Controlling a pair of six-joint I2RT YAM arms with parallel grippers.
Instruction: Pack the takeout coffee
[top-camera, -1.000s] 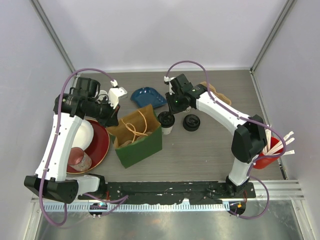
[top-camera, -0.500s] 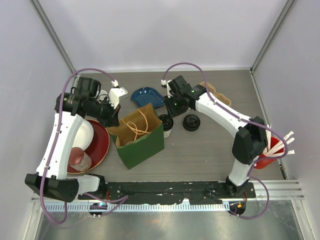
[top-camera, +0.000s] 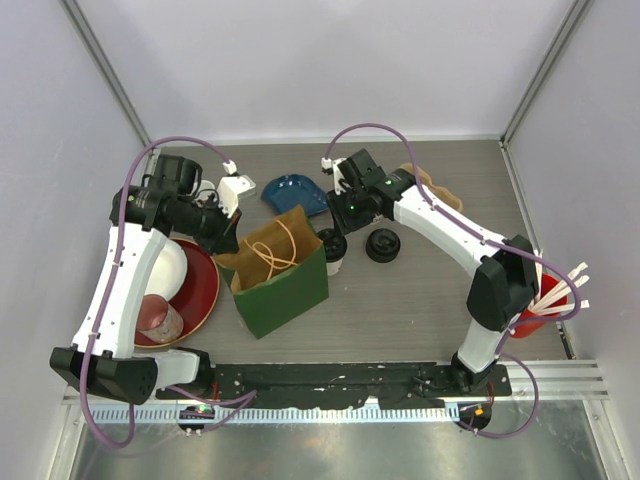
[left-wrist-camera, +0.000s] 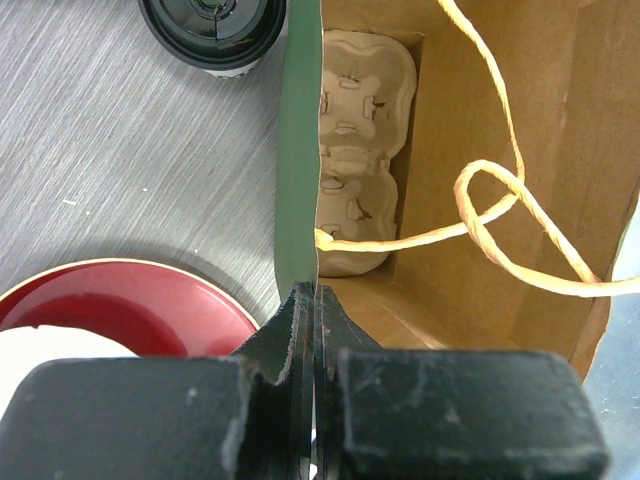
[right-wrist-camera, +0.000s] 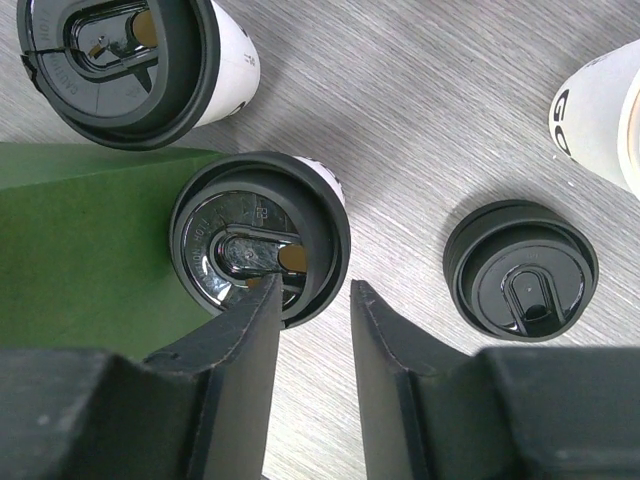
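One takeout coffee cup (right-wrist-camera: 250, 235), white with a black lid, stands against the green paper bag (top-camera: 283, 285); it also shows as the cup (top-camera: 332, 243) from above. My right gripper (right-wrist-camera: 313, 292) hovers open above it, one finger over its lid and the other outside the rim. A second lidded cup (right-wrist-camera: 120, 55) stands beyond it. My left gripper (left-wrist-camera: 315, 297) is shut on the bag's green wall (left-wrist-camera: 298, 160), holding the mouth open. A pulp cup carrier (left-wrist-camera: 362, 150) lies inside the bag.
A loose black lid (right-wrist-camera: 520, 270) lies right of the cups, and a white cup (right-wrist-camera: 600, 110) sits at the frame's edge. A blue dish (top-camera: 297, 192) is behind the bag, a red bowl (top-camera: 205, 290) to its left. A red cup of straws (top-camera: 540, 305) stands far right.
My right gripper's jaws have widened a little and it has shifted slightly toward me over the cup. The left gripper keeps its hold on the bag.
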